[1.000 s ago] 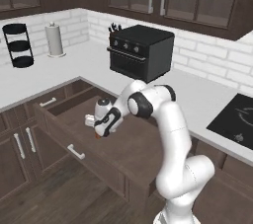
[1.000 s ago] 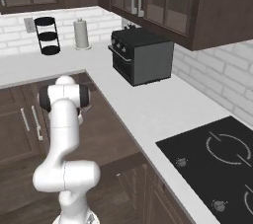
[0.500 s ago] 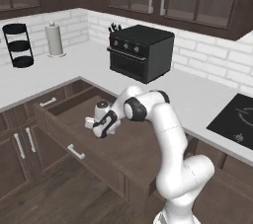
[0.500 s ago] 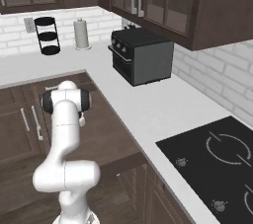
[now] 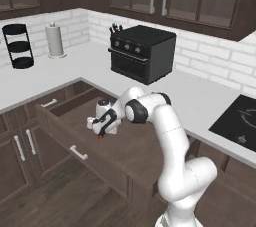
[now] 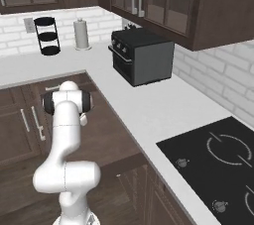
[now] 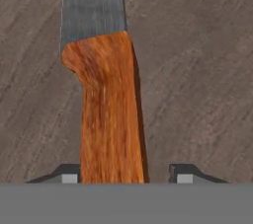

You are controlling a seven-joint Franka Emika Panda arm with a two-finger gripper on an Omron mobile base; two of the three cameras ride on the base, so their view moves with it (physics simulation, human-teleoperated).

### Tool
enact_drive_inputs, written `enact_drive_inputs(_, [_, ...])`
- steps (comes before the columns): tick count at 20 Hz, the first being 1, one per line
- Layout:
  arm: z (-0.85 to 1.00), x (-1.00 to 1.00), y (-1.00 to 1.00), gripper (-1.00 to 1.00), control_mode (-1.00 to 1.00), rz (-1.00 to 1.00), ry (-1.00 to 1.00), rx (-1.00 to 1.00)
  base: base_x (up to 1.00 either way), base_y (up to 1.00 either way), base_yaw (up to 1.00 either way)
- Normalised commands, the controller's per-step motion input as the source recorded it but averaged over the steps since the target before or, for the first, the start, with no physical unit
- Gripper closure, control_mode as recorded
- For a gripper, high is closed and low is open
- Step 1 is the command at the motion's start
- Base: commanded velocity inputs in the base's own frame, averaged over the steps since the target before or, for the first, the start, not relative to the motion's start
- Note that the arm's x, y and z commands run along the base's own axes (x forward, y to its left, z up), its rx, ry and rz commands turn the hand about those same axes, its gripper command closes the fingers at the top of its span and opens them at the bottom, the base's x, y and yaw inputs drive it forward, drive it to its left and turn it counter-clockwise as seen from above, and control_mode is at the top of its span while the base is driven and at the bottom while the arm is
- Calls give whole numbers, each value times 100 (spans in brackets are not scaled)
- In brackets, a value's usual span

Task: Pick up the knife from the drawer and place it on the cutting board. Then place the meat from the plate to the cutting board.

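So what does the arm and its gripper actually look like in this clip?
The arm is glossy white, built of rounded tube-like segments with dark grey bands at the joints. The gripper is white with small dark jaws. No cables are visible.

Knife: handle orange-brown with darker wood-grain streaks, blade dull silver-grey with faint vertical brushing. Drawer: dark brown wood, floor showing wavy grey-brown grain, bar handle silver; counter plain pale grey-white, backed by white brick tiling. Oven black, paper towel roll white, tiered rack black, arm white with dark joints.
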Motion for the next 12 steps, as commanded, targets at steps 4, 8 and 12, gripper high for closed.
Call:
enact_drive_inputs(4, [-7, -24, -15, 100, -100, 0, 0, 0, 0, 0, 0])
enact_drive_inputs(8, [0, -52, -11, 100, -100, 0, 0, 0, 0, 0, 0])
enact_drive_inputs(12, [53, -88, 0, 100, -100, 4, -1, 0, 0, 0, 0])
